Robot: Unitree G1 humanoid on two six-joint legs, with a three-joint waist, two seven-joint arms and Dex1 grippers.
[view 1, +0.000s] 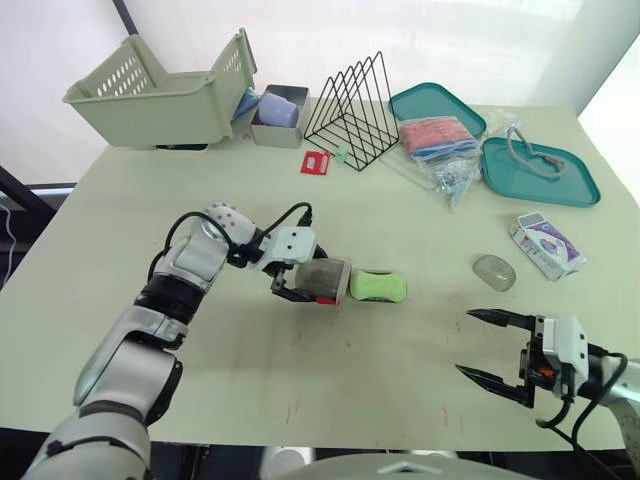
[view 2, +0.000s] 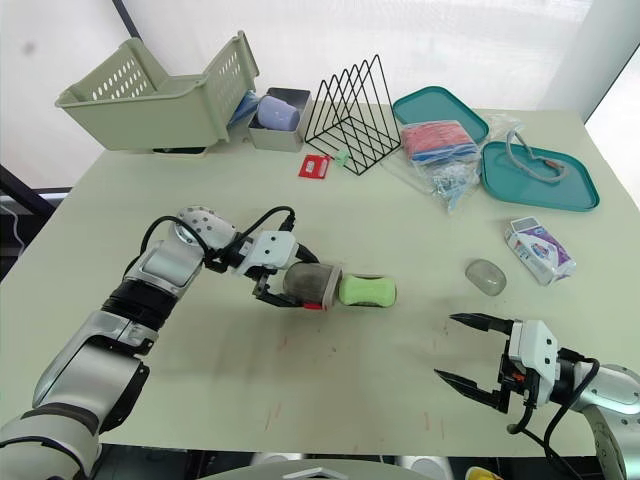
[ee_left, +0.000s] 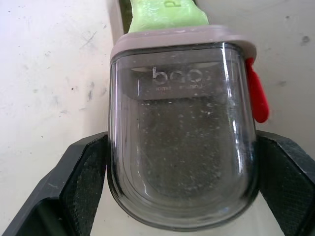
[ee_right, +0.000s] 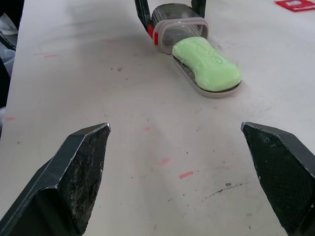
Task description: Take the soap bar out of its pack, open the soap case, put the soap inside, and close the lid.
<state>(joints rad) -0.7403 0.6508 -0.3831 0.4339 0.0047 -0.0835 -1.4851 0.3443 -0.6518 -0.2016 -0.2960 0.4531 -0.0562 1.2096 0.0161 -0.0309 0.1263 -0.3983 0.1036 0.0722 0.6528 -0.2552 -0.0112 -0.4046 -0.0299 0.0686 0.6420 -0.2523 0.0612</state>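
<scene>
Closest to me, my right gripper (view 1: 468,343) hovers over the table (view 1: 300,400), fingers spread wide and empty. Further in, near the middle, my left gripper (view 1: 302,282) is clamped across the smoky soap case (ee_left: 182,147), one finger on each side. The green soap bar (ee_right: 206,65) lies on the case's tray (ee_right: 212,93), just at the case's mouth. Beyond my right gripper sit a translucent oval piece (view 1: 494,271) and the soap pack (view 1: 545,245). At the far edge stand a wire rack (view 1: 353,98) and a basket (view 1: 160,95).
</scene>
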